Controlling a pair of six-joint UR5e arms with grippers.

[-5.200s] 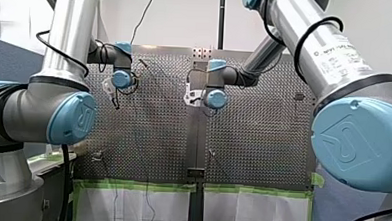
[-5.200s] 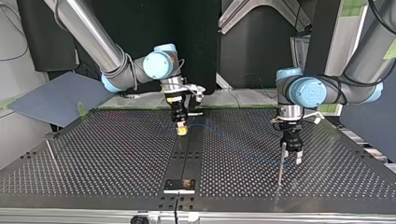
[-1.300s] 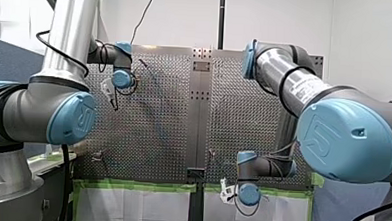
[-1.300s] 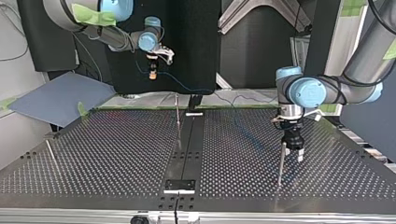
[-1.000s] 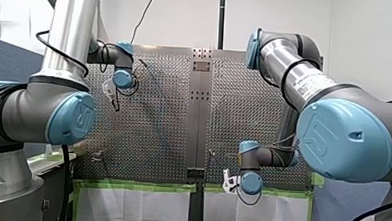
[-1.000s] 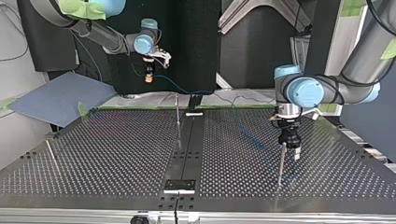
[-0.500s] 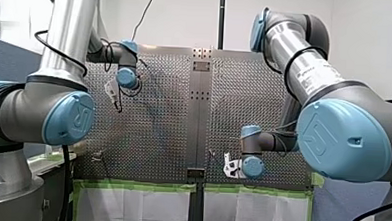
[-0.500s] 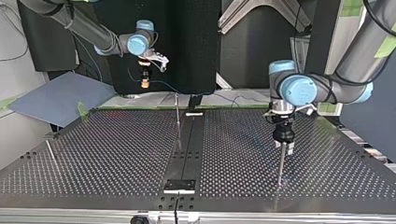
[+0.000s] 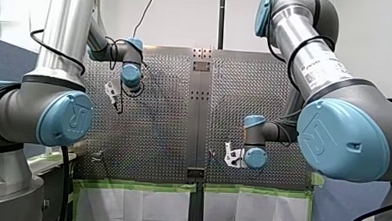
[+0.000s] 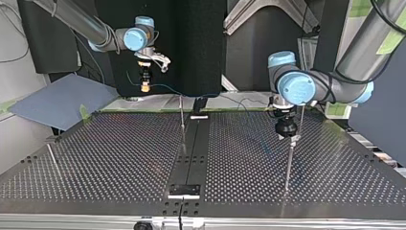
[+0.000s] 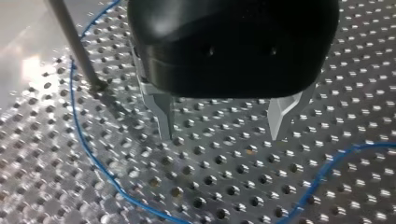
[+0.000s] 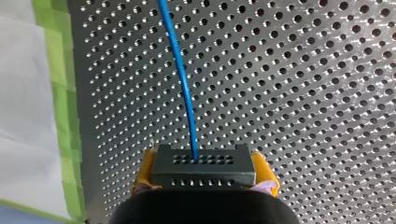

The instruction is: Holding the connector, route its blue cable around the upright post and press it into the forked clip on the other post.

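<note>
My right gripper is shut on the black connector, yellow pads on both of its sides. The blue cable runs from the connector out over the perforated table. In the top view my right gripper hangs high beyond the table's far edge, at the left. My left gripper stands open just above the table, its metal fingers holding nothing. A thin post rises beside it, with cable curving round its base. In the top view my left gripper hovers just behind that post.
A second thin post stands near the table's middle strip, a third at the top view's left. A black bracket sits at the near edge. A grey panel lies beyond the table's far left corner.
My right gripper has carried the connector further to the top view's left. My left gripper has shifted left and back, from beside the post to behind its top.
</note>
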